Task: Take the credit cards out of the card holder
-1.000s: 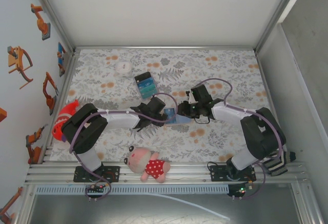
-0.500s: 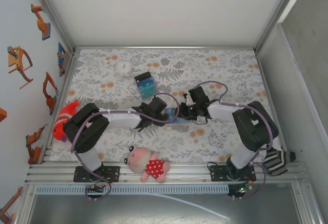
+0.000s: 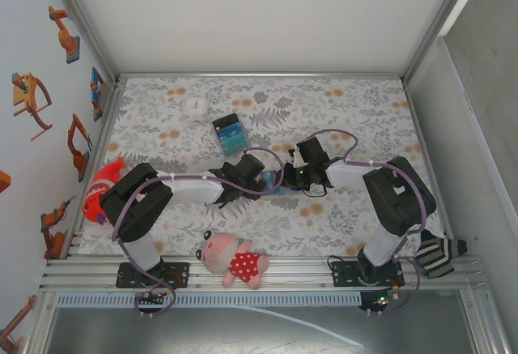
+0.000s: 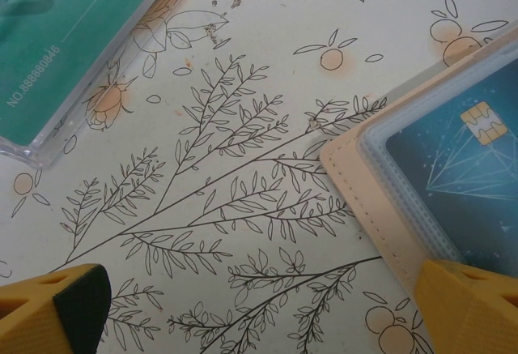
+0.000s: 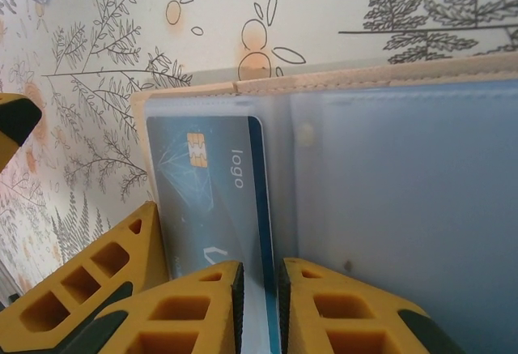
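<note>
The tan card holder [image 5: 364, 76] lies open on the floral tablecloth, its clear sleeves facing up. A blue credit card [image 5: 206, 176] with a gold chip sits in the left sleeve. My right gripper [image 5: 259, 277] has its jaws part open around the card's long edge at the sleeve's mouth. My left gripper [image 4: 259, 313] is open wide, and its right fingertip [image 4: 469, 305] rests on the holder's tan edge [image 4: 364, 184], next to the card [image 4: 461, 151]. From above, both grippers meet over the holder [image 3: 273, 185] at the table's middle, left [image 3: 251, 174] and right [image 3: 289, 177].
A teal block in a clear case [image 3: 230, 134] lies just behind the grippers. A plush pig [image 3: 235, 261] sits at the front edge, a red toy [image 3: 101, 188] at the left, a white disc [image 3: 194, 105] at the back, a striped sock [image 3: 441, 253] front right.
My right gripper has come down a little onto the holder and its jaws have narrowed, with the right elbow folding in. The left gripper has edged slightly right and stays open.
</note>
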{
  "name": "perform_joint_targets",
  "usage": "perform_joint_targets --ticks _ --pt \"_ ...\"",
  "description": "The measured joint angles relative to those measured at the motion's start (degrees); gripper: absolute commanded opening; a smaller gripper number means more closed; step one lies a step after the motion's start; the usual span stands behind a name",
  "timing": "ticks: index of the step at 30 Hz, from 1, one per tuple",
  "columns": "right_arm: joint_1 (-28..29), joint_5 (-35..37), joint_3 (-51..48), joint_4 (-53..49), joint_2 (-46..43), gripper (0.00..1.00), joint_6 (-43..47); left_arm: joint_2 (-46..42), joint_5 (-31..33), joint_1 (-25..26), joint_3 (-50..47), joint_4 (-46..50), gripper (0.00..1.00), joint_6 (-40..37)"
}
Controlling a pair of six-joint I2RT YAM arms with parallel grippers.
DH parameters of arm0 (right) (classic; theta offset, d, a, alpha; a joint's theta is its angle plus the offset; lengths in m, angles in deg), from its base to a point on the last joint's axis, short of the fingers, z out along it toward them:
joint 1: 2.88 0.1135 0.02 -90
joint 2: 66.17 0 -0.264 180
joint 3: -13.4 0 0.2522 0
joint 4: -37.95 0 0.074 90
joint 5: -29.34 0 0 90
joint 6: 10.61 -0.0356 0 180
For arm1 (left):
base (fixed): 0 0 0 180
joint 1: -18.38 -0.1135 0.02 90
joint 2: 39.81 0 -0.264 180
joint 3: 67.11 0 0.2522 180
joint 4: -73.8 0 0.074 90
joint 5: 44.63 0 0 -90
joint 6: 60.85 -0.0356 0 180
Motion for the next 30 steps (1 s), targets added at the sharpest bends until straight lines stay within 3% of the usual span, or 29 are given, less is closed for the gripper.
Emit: perform_joint_targets --ticks 7,21,30 --pt "0.0 -1.25 -0.04 1.07 0.26 0.18 -0.59 0.15 0.02 0.02 0.46 0.76 0.97 0.0" --pt "-0.81 -4.35 -2.62 6.25 -0.55 0.0 -3.1 0.15 1.49 0.39 0.7 1.88 0.97 0.0" --pt "-1.16 -6.47 -2.89 8.72 -0.66 0.0 -3.65 0.15 1.75 0.42 1.01 2.36 0.97 -0.04"
